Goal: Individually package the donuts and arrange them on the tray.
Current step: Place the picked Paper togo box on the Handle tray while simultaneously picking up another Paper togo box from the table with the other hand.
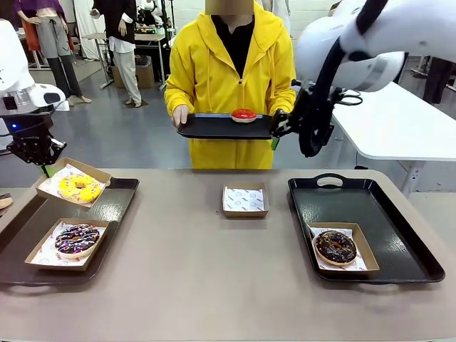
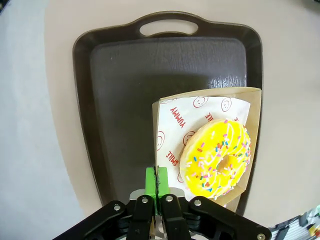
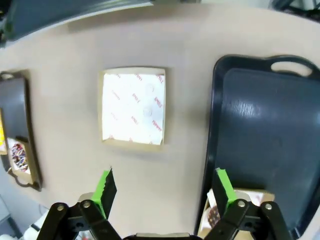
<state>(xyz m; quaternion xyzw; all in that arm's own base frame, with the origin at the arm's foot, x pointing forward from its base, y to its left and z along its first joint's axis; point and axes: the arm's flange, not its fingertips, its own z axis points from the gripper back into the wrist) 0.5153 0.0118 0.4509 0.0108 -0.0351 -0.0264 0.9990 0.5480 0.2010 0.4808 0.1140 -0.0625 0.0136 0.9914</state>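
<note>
The red-glazed donut point(image 1: 244, 115) lies on a small black tray point(image 1: 214, 128) that the person holds over the far edge of the table. My right gripper point(image 1: 279, 132) point(image 3: 164, 187) hangs open and holds nothing, beside that tray's right end and high above the table. The yellow donut point(image 1: 80, 187) point(image 2: 216, 159) sits in its box, held tilted above the left tray point(image 1: 117, 203) point(image 2: 125, 90). At that box's back corner, my left gripper point(image 1: 47, 168) point(image 2: 156, 181) is shut on its wall. The sprinkled chocolate donut point(image 1: 76, 239) point(image 3: 19, 155) and the dark chocolate donut point(image 1: 335, 246) are boxed too.
An empty paper-lined box point(image 1: 244, 200) point(image 3: 133, 107) stands mid-table. The right tray point(image 1: 370, 206) point(image 3: 270, 130) holds the dark donut's box at its near end, and its far half is bare. A white table point(image 1: 399, 125) stands behind on the right.
</note>
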